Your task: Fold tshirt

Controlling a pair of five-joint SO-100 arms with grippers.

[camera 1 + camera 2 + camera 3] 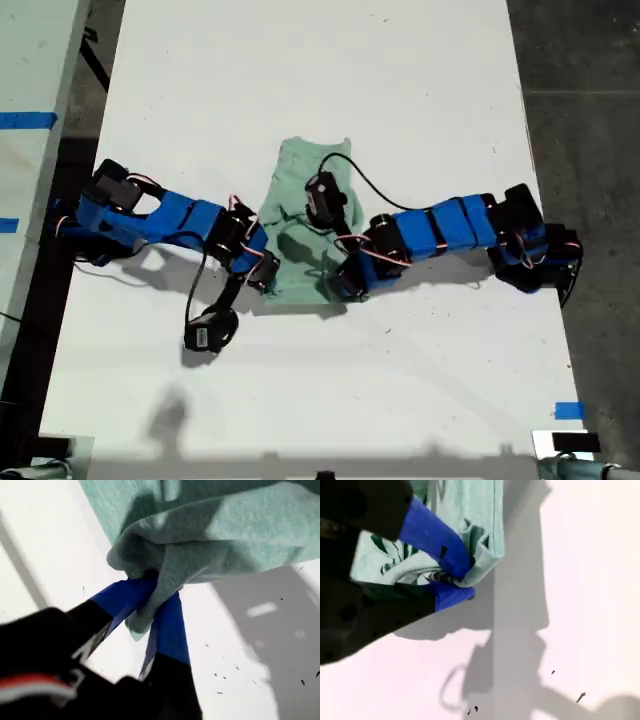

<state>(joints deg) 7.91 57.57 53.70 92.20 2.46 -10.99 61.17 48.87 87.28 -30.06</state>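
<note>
The pale green tshirt lies bunched at the middle of the white table, between the two blue arms. My first gripper, on the arm at the exterior view's left, is shut on the shirt's near corner on that side. Its blue fingers pinch a wad of the cloth, which hangs lifted over its shadow. My second gripper, on the arm at the exterior view's right, is shut on the other near corner. In the second wrist view its gripper clamps a folded edge of the shirt, where dark green marks show.
Another table with blue tape stands at the exterior view's left edge, and dark floor lies at its right. A blue tape mark sits near the table's front corner at the exterior view's right. Black cables trail from both arms.
</note>
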